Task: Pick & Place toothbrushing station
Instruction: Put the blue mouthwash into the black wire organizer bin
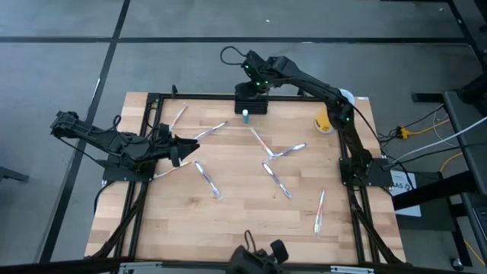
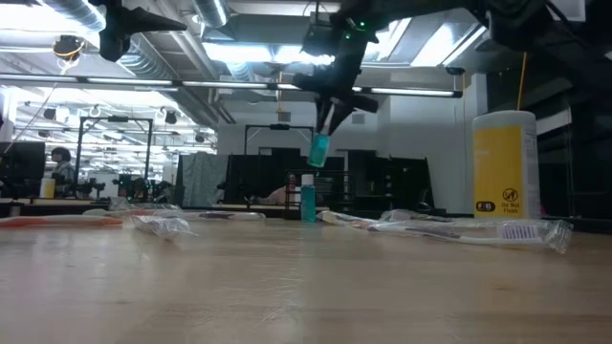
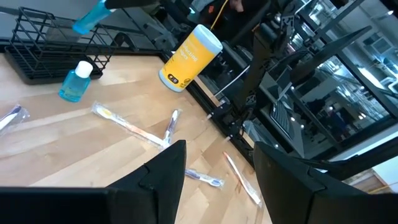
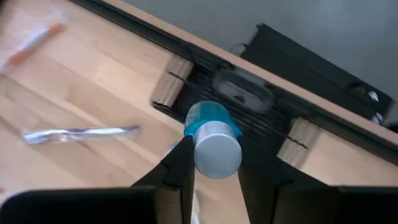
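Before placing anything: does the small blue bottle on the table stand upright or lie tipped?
Upright. The blue bottle stands on its base near the black rack, white cap on top.

Print on the yellow cup (image 2: 505, 164) and a floor tag (image 1: 399, 183) is only partly readable.

A yellow cylindrical cup with a white rim (image 1: 326, 122) stands near the wooden table's (image 1: 243, 221) far right corner; clear-wrapped toothbrushes (image 1: 207, 180) lie scattered flat; 1 small blue bottle (image 1: 246, 116) stands upright.
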You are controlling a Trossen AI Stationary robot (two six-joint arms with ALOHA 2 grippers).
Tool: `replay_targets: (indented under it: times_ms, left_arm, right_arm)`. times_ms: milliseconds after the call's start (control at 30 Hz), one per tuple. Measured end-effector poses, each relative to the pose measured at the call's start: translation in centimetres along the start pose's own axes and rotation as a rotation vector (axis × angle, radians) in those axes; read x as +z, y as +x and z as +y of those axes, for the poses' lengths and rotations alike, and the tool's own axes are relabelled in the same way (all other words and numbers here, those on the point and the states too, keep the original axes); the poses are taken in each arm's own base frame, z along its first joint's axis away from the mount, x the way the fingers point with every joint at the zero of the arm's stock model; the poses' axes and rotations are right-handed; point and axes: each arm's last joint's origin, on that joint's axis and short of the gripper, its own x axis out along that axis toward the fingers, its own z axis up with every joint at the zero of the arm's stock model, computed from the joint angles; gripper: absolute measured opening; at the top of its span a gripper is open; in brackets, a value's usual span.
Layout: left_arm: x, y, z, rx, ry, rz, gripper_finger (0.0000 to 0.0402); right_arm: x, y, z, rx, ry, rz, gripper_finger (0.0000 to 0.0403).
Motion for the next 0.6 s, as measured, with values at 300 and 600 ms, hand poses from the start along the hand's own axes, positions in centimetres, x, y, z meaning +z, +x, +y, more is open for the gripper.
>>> replay_targets:
  times_ms: [300,600]
  left_arm:
    - [0.0,0.0,0.0,-0.003,0.023,-0.003,0.0184]
    - [0.3,0.0,-0.4,-0.033,0.021,-0.025,0.0184]
  right_arm:
    - [0.9,-0.7,-1.0,0.005,0.086,-0.028,0.0095]
    - [1.2,-0.7,-1.0,0.022,0.154,-0.047,0.0095]
